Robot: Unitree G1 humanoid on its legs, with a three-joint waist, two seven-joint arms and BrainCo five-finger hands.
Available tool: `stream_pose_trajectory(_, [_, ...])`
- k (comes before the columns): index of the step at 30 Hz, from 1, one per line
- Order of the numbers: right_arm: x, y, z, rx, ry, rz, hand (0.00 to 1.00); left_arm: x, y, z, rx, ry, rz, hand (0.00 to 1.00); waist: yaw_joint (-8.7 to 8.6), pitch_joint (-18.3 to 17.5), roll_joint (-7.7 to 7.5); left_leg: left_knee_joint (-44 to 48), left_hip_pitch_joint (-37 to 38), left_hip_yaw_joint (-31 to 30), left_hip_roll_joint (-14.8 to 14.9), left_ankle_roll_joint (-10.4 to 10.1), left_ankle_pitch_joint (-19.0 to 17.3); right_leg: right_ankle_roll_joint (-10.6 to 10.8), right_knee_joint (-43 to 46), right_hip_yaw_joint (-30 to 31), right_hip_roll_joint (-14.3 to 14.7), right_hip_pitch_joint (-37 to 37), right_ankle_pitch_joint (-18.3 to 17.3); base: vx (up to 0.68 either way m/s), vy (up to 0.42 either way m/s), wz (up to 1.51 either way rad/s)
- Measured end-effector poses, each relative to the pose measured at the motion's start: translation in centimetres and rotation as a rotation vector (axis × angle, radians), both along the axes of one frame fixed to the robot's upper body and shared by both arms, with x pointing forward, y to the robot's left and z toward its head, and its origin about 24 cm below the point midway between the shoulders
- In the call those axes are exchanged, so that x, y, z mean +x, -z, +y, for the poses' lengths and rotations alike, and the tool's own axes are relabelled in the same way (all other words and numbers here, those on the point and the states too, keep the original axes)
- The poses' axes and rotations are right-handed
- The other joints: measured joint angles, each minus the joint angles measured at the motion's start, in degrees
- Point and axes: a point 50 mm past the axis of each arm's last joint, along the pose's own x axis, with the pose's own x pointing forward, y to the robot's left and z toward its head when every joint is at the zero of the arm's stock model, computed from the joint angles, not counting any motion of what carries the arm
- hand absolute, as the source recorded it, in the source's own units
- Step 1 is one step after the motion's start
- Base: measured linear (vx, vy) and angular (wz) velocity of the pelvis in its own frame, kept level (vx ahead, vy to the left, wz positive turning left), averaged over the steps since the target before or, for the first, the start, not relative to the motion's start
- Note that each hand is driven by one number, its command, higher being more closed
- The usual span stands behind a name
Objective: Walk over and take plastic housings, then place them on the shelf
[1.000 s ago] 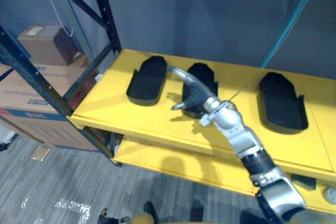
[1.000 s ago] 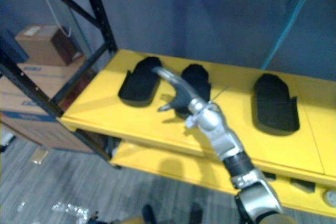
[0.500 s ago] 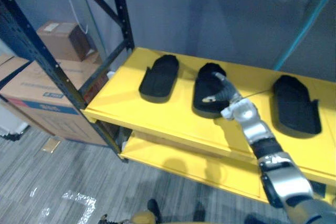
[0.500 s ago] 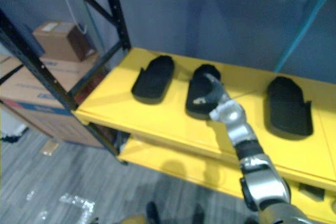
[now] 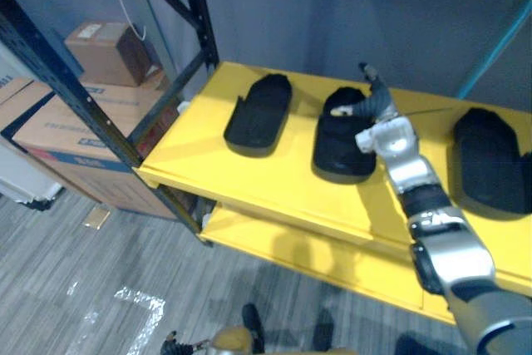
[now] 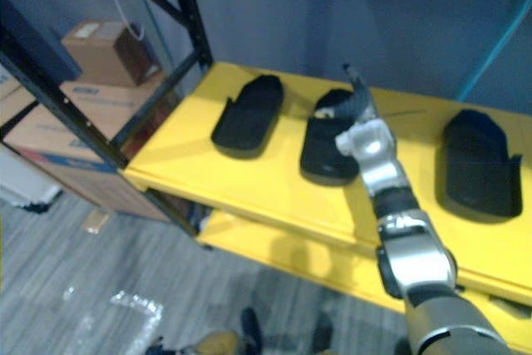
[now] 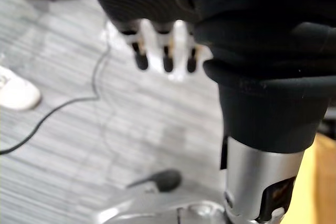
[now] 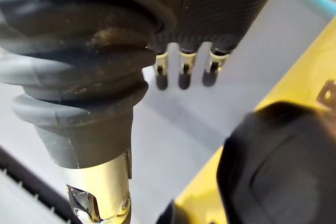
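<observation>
Three black plastic housings lay in a row on the upper board of the yellow shelf (image 5: 249, 174): the left housing (image 5: 258, 114), the middle housing (image 5: 342, 145) and the right housing (image 5: 490, 160), each apart from the next; the left and middle ones sat near each other, the right one farther off. The right hand (image 5: 376, 109) hovered over the far end of the middle housing, its fingers loosely spread and its thumb pointing toward the left housing; it gripped nothing; in the right wrist view its fingertips (image 8: 181, 80) showed against the grey wall, clear of the dark housing. The left hand (image 7: 166, 51) hung over the grey floor (image 5: 83, 288), fingers relaxed and empty; a person's white shoe (image 7: 16, 94) stood on the floor nearby. A lower yellow board (image 5: 291, 248) sat beneath the upper one; a black rack upright (image 5: 199, 22) rose at the shelf's left corner; beyond it a small cardboard box (image 5: 104, 43) stood on a large cardboard box (image 5: 75, 135).
</observation>
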Motion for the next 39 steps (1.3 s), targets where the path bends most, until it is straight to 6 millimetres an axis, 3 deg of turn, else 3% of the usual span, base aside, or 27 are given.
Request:
stream_pose_trajectory(3, [0.1,-3.5,0.0,-0.003,0.027,-0.090,0.00,2.5,-0.7,-0.2,-0.022,-0.018,-0.078,0.00,-0.07,4.6,-0.09,0.0,-3.0,0.0,0.6,0.2,1.5,-0.9,4.7,0.5,-0.7,-5.2,-1.7,-0.17,0.014,0.03])
stream_pose_trajectory(9, [0.0,-5.1,0.2,-0.007,0.030,-0.129,0.00,3.8,-1.3,-0.5,-0.034,-0.019,-0.149,0.00,0.47,6.6,0.00,0.0,-5.8,0.2,0.5,0.7,2.6,-0.7,8.7,1.6,-1.6,-9.9,-2.5,-0.04,-0.011,-0.03])
stream_pose_trajectory(14, [-0.3,-8.2,0.5,-0.057,0.024,-0.206,0.00,5.9,-2.3,-0.7,-0.033,0.004,-0.218,0.00,0.78,9.5,0.36,4.3,-8.8,0.2,1.2,1.0,1.2,-1.0,10.3,2.1,-1.8,-11.9,-3.1,0.02,-0.043,-0.01])
stream_pose_trajectory(39, [0.4,-6.6,-0.2,-0.056,0.129,-0.080,0.00,6.5,-2.6,-1.0,-0.047,0.015,-0.237,0.00,1.28,10.2,0.92,6.4,-9.9,0.4,1.7,1.0,0.6,-1.5,13.0,2.6,-2.5,-13.6,-4.7,0.01,-0.006,0.00])
